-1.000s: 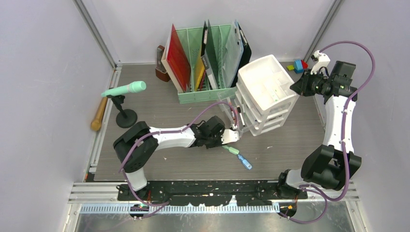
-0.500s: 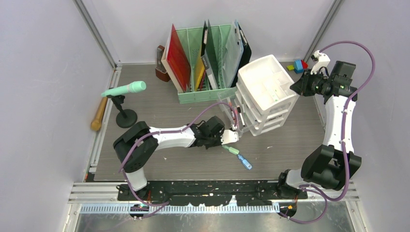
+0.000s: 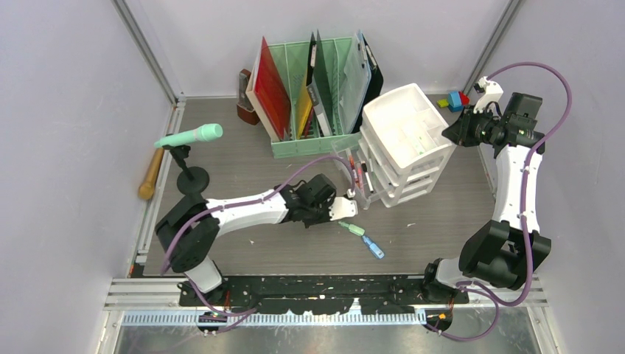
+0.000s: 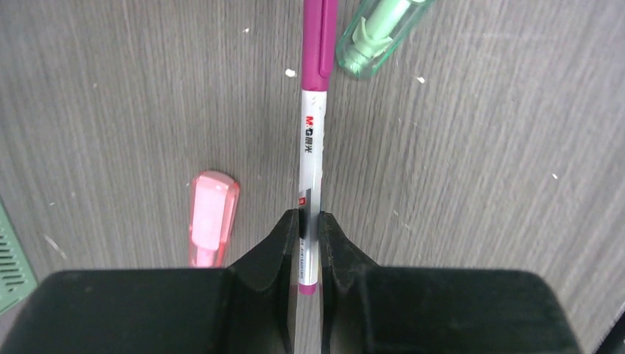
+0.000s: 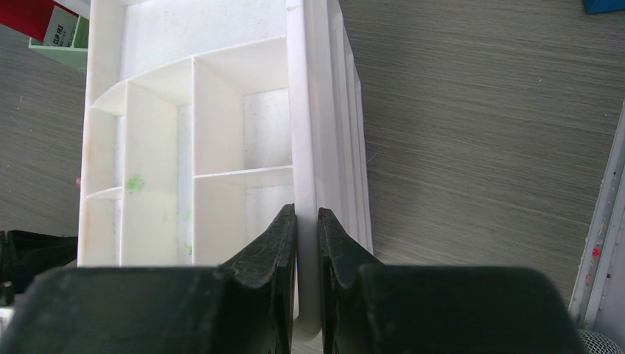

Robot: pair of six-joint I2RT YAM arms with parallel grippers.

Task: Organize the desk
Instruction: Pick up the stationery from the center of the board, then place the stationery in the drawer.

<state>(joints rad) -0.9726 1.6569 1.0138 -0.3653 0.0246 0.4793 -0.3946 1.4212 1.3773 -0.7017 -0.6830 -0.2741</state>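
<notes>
Pen (image 4: 313, 140) in hand is what your next move turns on. Your left gripper (image 4: 309, 225) is pinched narrow on the lower end of its white barrel. The long axis runs straight up the wrist frame, with the magenta cap pointing away from the gripper. Whether the pen is clear of the bench (image 3: 243, 147) or resting on it, the pictures do not show.

In the overhead frame this gripper sits at centre, and the clear open drawer of the white drawer unit lies close by to its upper right. That looks like the likely home for the pen, and your left arm is much the nearer one. You could lay the pen flat in there.

A green marker (image 4: 376, 29) lies just beside the pen's cap and a pink piece (image 4: 212, 221) lies left of the barrel, so watch both.

Your right gripper (image 5: 307, 221), at the upper right overhead, is closed narrow on the wall of the drawer unit's top tray. The tray's compartments look bare apart from a green smudge. The clear drawer seems to hold a few pens. The mint file rack (image 3: 313, 144) at the top centre holds upright folders.
</notes>
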